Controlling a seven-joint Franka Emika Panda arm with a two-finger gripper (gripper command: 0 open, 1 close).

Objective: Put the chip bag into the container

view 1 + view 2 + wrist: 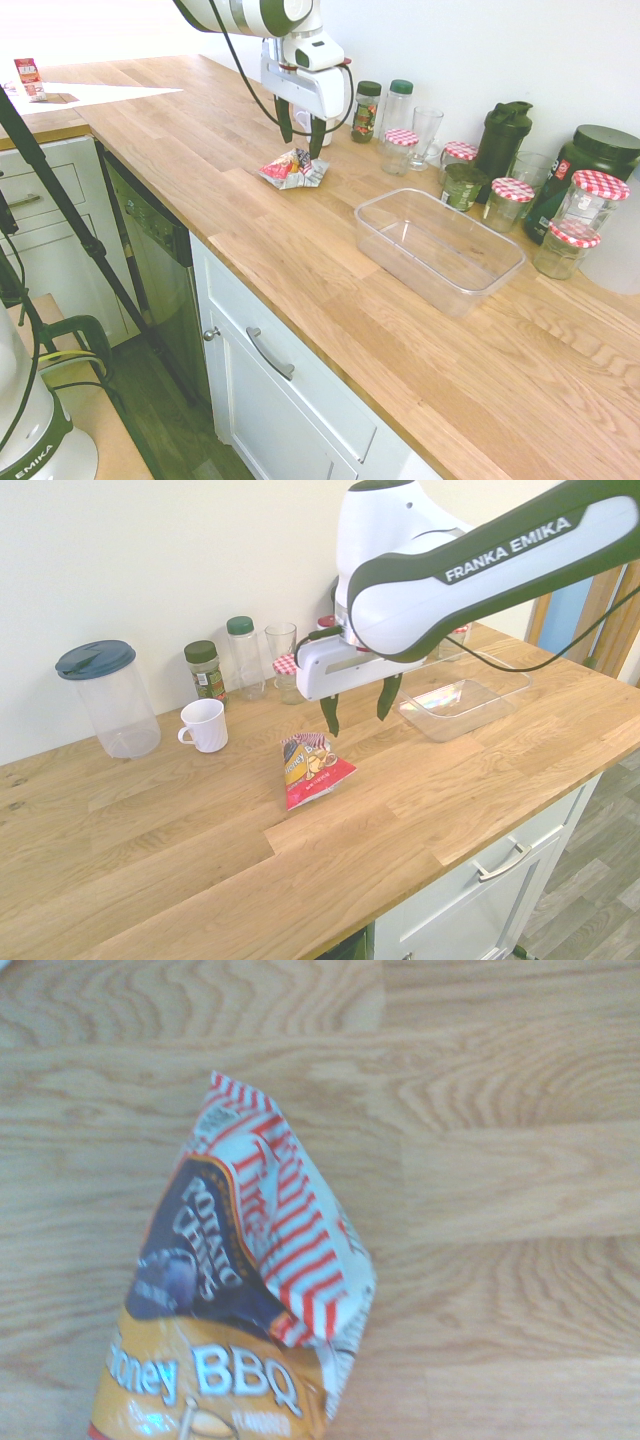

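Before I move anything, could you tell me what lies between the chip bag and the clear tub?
Only bare wooden countertop, as the first exterior view shows.

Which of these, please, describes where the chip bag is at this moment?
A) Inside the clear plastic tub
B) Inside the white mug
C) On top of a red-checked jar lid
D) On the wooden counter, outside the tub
D: the chip bag lies on the wooden counter, apart from the clear plastic tub.
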